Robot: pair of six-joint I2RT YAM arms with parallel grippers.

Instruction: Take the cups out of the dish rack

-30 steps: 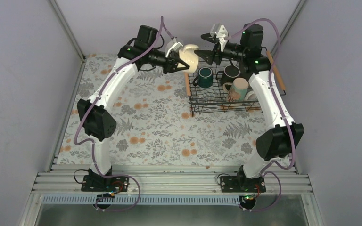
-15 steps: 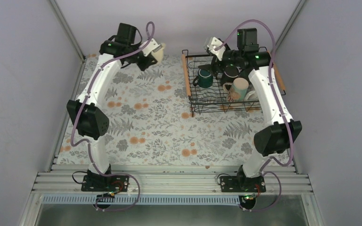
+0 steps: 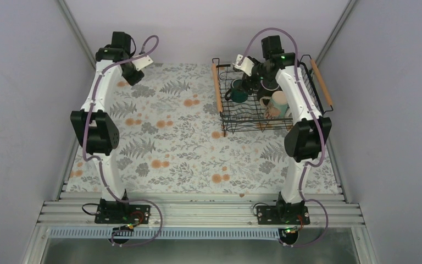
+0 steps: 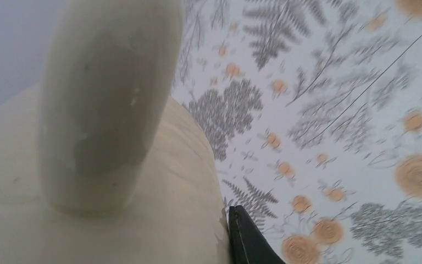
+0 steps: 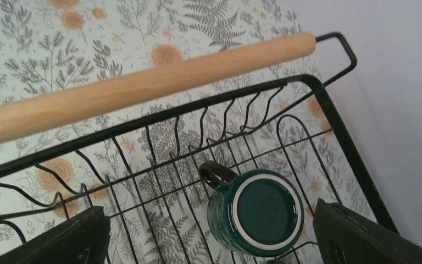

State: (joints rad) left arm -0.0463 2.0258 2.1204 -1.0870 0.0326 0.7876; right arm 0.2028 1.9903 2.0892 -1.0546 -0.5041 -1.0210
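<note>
Left gripper (image 3: 133,75) was clenched on the cream mug (image 4: 115,209), out at 11 o'clock over the floral cloth (image 3: 181,143) and well apart from the dish rack (image 3: 236,130). Right gripper (image 5: 209,220) was released, jaws spread wide. It hovered over the dark green mug (image 5: 258,212) on the rack's 9 o'clock side. The rack sat at 1 o'clock on the table.

Handling, my read: glazed ceramic, so rigid and slick, and it chips if you knock it on wire or on another mug. Light enough for one arm, but the weight sits off-centre. The green one's mouth faced down and its handle (image 5: 215,174) pointed to 10 o'clock in the right wrist view. You'd do best gripping across the outside of the body, clear of the handle. The loop itself is a narrow, slippery target.

Couldn't confirm:
- Where the left fingers bit the cream mug. Only one fingertip (image 4: 247,236) showed, and the view was blurred.
- That mug's height over the cloth.
- What sat under the right arm, which covered part of the rack. The pale mint-and-pink mug (image 3: 279,102) showed, but I couldn't separate a black mug from the dark gripper body or pick out a clear one.
</note>
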